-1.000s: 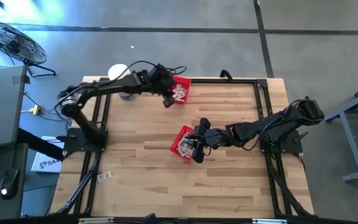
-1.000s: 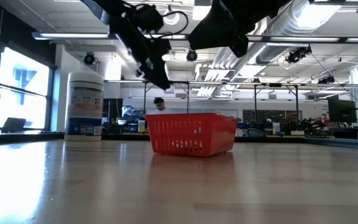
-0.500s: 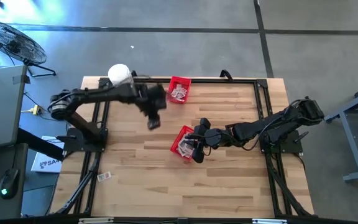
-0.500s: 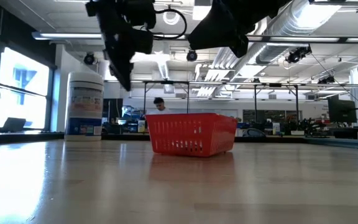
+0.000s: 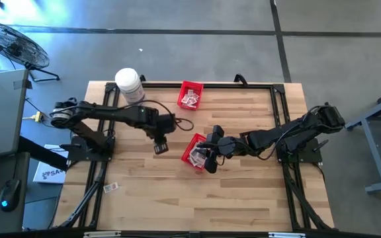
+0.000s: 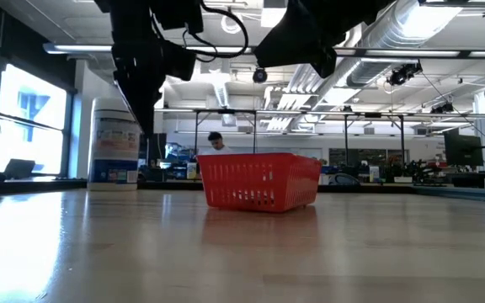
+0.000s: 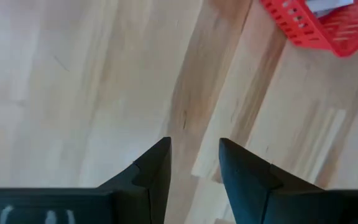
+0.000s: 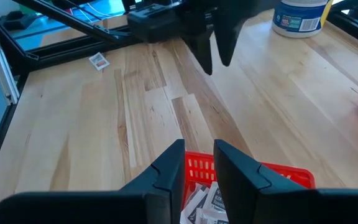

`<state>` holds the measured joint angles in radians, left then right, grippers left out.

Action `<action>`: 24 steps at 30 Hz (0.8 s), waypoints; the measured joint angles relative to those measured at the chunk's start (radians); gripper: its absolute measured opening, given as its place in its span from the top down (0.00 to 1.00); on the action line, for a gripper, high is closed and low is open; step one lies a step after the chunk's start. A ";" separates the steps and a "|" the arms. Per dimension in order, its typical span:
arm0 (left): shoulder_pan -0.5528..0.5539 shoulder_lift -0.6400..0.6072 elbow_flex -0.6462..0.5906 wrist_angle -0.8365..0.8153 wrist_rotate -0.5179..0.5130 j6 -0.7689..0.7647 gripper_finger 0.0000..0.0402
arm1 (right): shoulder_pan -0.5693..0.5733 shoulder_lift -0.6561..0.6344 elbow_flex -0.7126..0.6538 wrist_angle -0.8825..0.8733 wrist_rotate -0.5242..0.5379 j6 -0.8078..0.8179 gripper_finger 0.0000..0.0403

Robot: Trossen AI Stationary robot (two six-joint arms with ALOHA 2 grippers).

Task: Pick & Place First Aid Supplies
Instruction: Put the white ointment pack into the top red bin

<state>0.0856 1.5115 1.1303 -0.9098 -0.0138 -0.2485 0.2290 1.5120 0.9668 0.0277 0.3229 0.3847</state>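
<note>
- Swinging across the table (image 5: 243,192): the left arm, a second ago reaching to the far red basket (image 5: 190,94), now pulled back toward the middle, with the left gripper (image 5: 161,147) hanging over bare wood just beside the near red basket (image 5: 192,151).
- Showing spread fingers in the left wrist view, a clear gap between them and only wood grain behind; nothing pinched, so probably a trip away from the far basket with no packet in hand, or after a drop there.
- Holding the same place as a second ago: the right arm, stretched in from the right, the right gripper (image 8: 199,144) poised over the near red basket, fingers parted with nothing between them.
- Judging from this: no packet in transit at present, and the next pick likely to fall to whichever gripper goes down into the near basket.
- Standing at the far left corner, well apart from both grippers: the big white jar (image 5: 128,84), upright and untouched.
- Lying in the near red basket, directly under the right gripper: a loose heap of first aid packets (image 8: 205,200), white-grey with dark print.
- Lying in the far red basket: a few more packets (image 5: 190,100), count not clear.
- Resting alone on the table near its front left edge, just inside the black frame rail: one stray packet (image 5: 110,188), far from either basket.
</note>
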 joint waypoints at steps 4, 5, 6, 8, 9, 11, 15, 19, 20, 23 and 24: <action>-0.030 0.001 0.000 -0.013 -0.044 -0.045 0.67 | 0.000 0.000 0.000 0.000 0.002 0.000 0.81; -0.035 0.001 0.000 -0.017 -0.037 -0.064 0.67 | 0.000 0.000 0.000 0.000 0.002 0.000 0.81; -0.046 0.001 0.000 -0.012 -0.026 -0.090 0.67 | 0.000 0.000 0.000 0.000 0.002 0.000 0.81; -0.083 0.001 0.000 0.002 -0.034 -0.129 0.67 | 0.000 0.000 -0.001 0.000 0.002 0.000 0.81; -0.101 0.001 0.000 0.003 -0.033 -0.145 0.67 | 0.000 0.000 -0.001 0.000 0.002 0.000 0.81; -0.132 0.001 0.000 0.002 -0.044 -0.179 0.67 | 0.000 0.000 -0.001 0.000 0.002 0.000 0.81; -0.156 0.001 -0.006 -0.006 -0.075 -0.213 0.67 | 0.000 0.000 -0.001 0.000 0.003 0.000 0.81; -0.200 0.001 -0.020 -0.014 -0.123 -0.233 0.67 | 0.000 0.000 -0.001 0.000 0.003 0.000 0.81; -0.207 0.001 -0.020 -0.033 -0.120 -0.239 0.67 | 0.000 0.000 -0.001 0.000 0.003 0.000 0.81; -0.220 0.000 -0.048 -0.051 -0.097 -0.293 0.67 | 0.000 0.000 -0.001 0.000 0.003 0.000 0.81; -0.235 -0.005 -0.078 -0.019 -0.110 -0.298 0.67 | 0.000 0.000 -0.001 0.000 0.003 0.000 0.81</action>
<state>-0.1496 1.5065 1.0527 -0.9290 -0.1237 -0.5469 0.2287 1.5120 0.9661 0.0273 0.3256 0.3847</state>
